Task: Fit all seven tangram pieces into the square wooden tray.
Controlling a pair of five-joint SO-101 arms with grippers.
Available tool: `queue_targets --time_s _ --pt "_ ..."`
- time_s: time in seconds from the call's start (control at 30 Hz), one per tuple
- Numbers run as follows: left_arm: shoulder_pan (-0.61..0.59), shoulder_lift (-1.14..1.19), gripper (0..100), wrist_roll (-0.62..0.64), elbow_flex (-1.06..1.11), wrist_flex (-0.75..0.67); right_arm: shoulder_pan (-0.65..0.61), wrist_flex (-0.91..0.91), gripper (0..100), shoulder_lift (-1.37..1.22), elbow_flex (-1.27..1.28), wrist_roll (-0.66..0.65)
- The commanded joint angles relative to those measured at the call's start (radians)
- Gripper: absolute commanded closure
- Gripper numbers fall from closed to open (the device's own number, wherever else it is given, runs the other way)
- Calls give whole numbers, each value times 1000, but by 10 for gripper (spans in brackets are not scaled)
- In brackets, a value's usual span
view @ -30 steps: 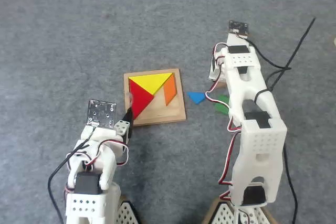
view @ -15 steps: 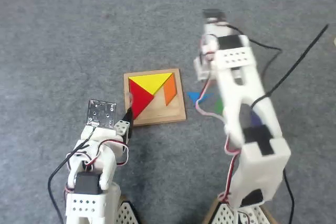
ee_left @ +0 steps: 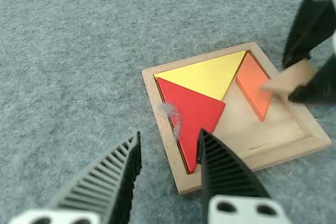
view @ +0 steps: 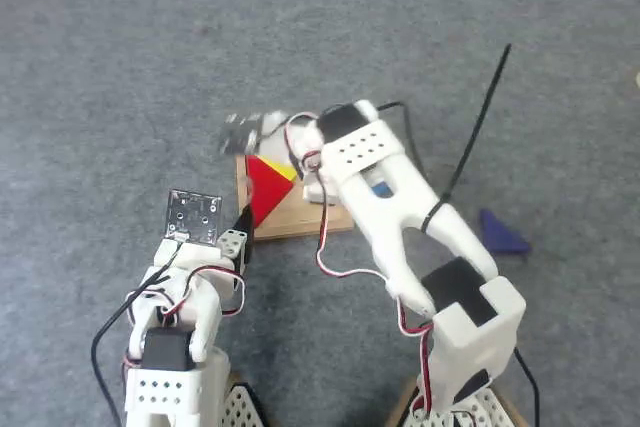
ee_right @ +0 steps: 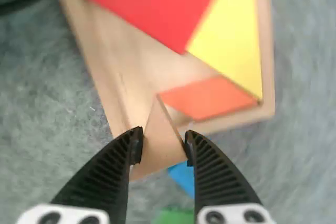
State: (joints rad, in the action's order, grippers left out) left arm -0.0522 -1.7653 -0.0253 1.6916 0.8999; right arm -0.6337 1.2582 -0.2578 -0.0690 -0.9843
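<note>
One wooden triangle (ee_right: 159, 129) clamped in right end effector (ee_right: 163, 141) over tray (ee_right: 131, 66).

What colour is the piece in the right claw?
The piece is tan, plain wood-coloured; the right wrist view shows it best.

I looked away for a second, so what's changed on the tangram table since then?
The right gripper swung to its left, from beside the square wooden tray to over it, fingers shut on a tan wooden triangle piece. The left gripper, the tray and its red triangle, yellow triangle and orange parallelogram stayed put.
</note>
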Motion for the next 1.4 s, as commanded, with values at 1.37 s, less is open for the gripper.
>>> queue_targets --time_s 1.37 --pt "-499 -14 829 71 -33 -190 318 539 915 -42 -654 43"
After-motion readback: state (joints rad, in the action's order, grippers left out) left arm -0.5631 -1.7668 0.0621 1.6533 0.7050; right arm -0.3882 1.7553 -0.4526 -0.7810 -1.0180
